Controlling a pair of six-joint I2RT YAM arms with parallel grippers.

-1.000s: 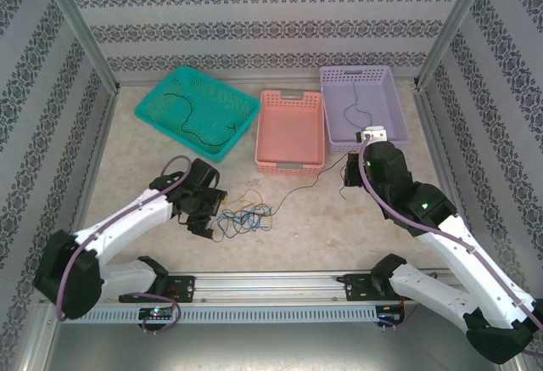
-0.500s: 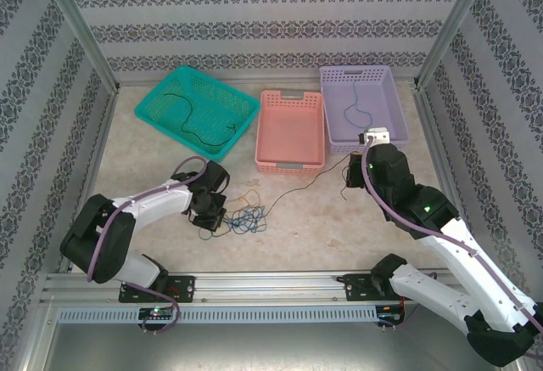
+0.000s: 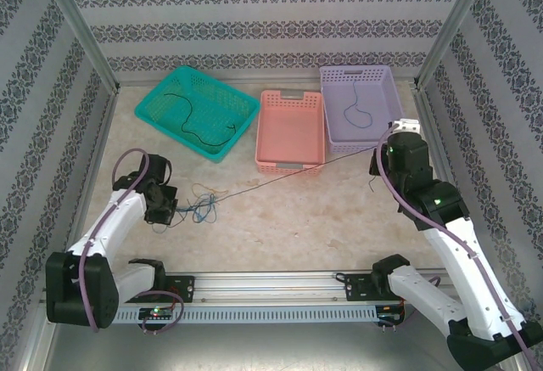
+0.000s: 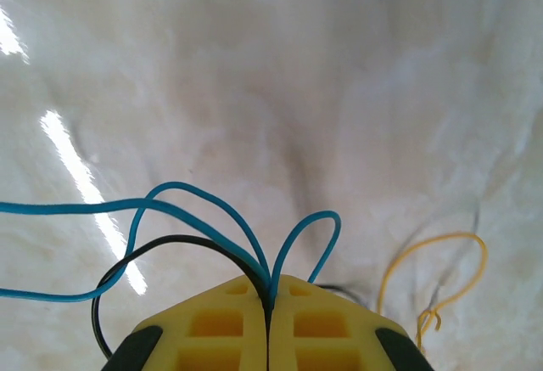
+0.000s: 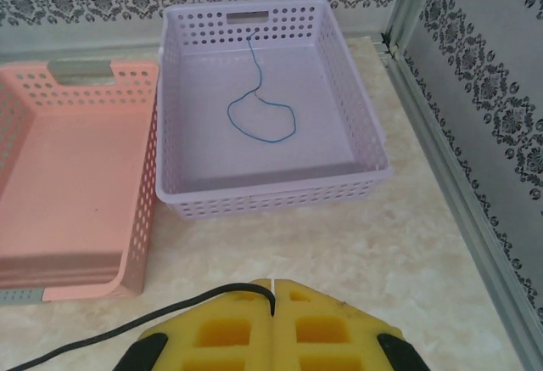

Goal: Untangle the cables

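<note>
The left gripper (image 4: 269,286) is seen pressed together, with a blue cable (image 4: 42,208) clamped in the seam between its fingers (image 4: 216,324). Loops of this cable are thrown forward and to the left of the tips over the table (image 4: 280,65). A black loop (image 4: 174,238) is led into the same seam from the left, though whether it is pinched as well cannot be told. A yellow cable (image 4: 445,236) is laid on the table just right of the fingers, apart from them. In the top view the tangle (image 3: 202,210) is gathered just to the right of this gripper. A green basket (image 3: 239,133) is set well ahead of it, with a black strand (image 3: 208,142) lying inside. From the tangle a black cable (image 3: 339,160) is drawn taut across the table, just in front of the pink basket (image 3: 261,133), to the right gripper (image 5: 273,288). That gripper is closed, and the black cable is gripped between its fingers and trails off to its left. A purple basket (image 5: 271,197) is placed near and straight ahead of it, with a blue loop (image 5: 265,140) lying on its floor. The pink basket is found ahead and to the left of this gripper.
</note>
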